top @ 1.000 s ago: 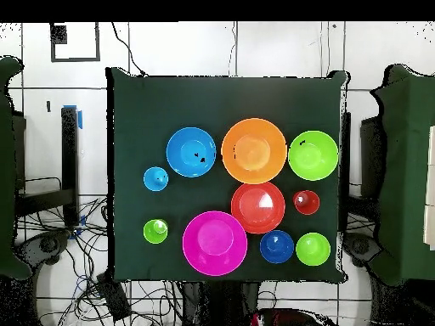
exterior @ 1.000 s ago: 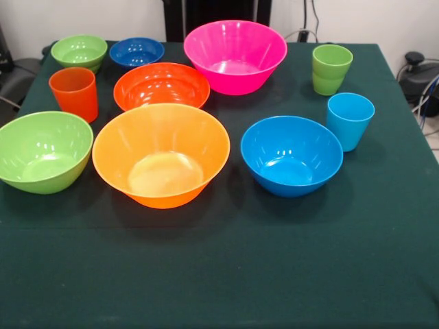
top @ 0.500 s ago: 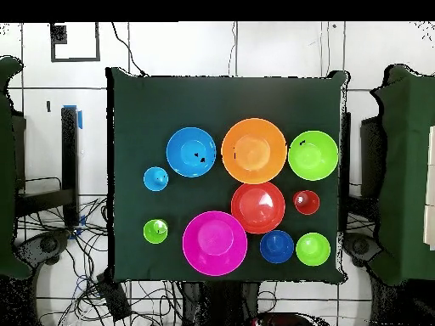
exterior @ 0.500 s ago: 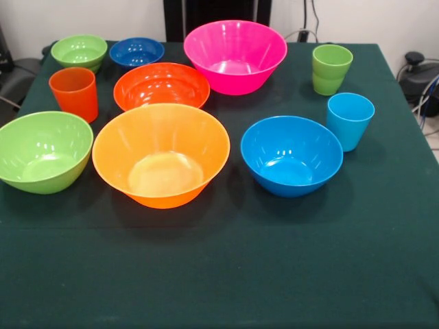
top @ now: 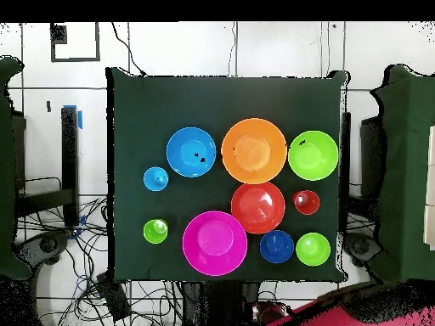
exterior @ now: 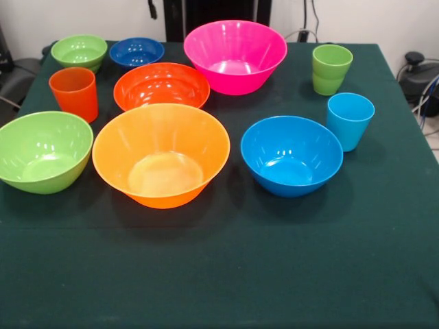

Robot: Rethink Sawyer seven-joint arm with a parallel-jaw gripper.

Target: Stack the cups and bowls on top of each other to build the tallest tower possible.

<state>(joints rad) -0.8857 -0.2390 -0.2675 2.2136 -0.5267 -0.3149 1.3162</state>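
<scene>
Only the red robot arm [top: 340, 316] has swung in beside the dark green counter [exterior: 219, 274], its claw's state impossible to tell, while glossy round plastic bowls [exterior: 161, 154] and tapered cups [exterior: 350, 120] sit singly mid-counter, unstacked, each reachable.

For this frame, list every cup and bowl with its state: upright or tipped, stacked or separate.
Large pink bowl: upright, separate.
Large orange bowl: upright, separate.
Red-orange bowl: upright, separate.
Lime green bowl: upright, separate.
Blue bowl: upright, separate.
Small green bowl: upright, separate.
Small dark blue bowl: upright, separate.
Orange cup: upright, separate.
Green cup: upright, separate.
Light blue cup: upright, separate.
</scene>
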